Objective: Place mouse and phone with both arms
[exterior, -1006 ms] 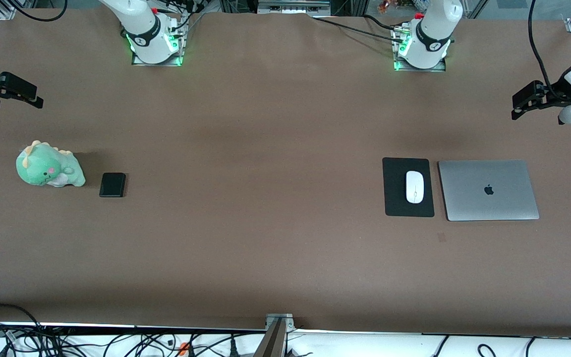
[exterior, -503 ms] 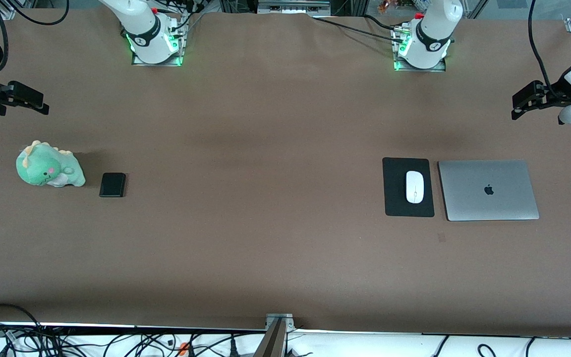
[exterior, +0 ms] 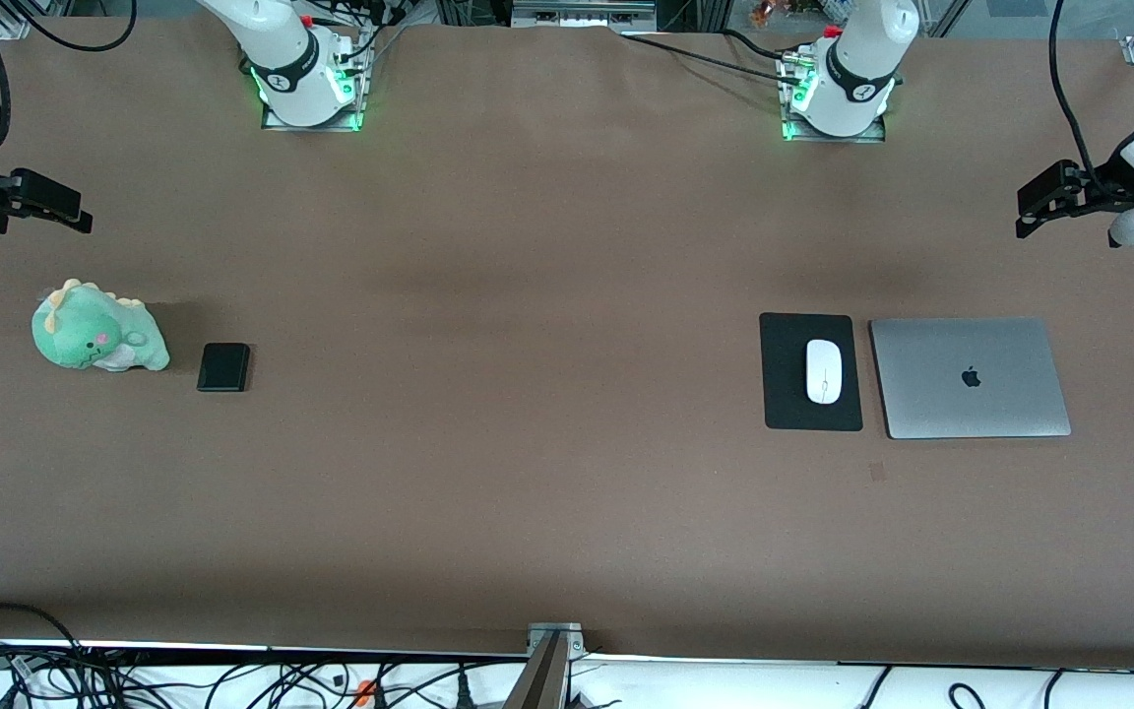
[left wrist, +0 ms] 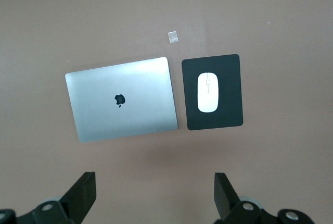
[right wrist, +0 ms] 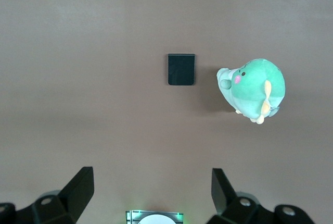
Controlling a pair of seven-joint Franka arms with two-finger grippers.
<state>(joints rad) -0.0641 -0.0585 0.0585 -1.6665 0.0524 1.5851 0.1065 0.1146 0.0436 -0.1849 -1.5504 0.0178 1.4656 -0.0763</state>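
Observation:
The white mouse (exterior: 823,371) lies on a black mat (exterior: 784,394) beside a closed silver laptop (exterior: 969,377), toward the left arm's end of the table. The left wrist view shows the mouse (left wrist: 208,92), the mat (left wrist: 231,114) and the laptop (left wrist: 121,99) from above. The black phone (exterior: 223,366) lies on the table beside a green plush dinosaur (exterior: 97,340), toward the right arm's end; the right wrist view shows the phone (right wrist: 181,69) too. My left gripper (exterior: 1025,212) (left wrist: 155,198) is open and empty, high over its end of the table. My right gripper (exterior: 70,209) (right wrist: 153,193) is open and empty, high over its end.
The plush dinosaur (right wrist: 254,89) lies close to the phone. A small scrap of tape (left wrist: 173,37) lies on the table near the mat's corner. The arm bases (exterior: 309,89) (exterior: 838,98) stand along the table's edge farthest from the front camera. Cables hang off the table's near edge.
My right gripper has shifted slightly over its end of the table. The left arm, mouse and phone have not moved.

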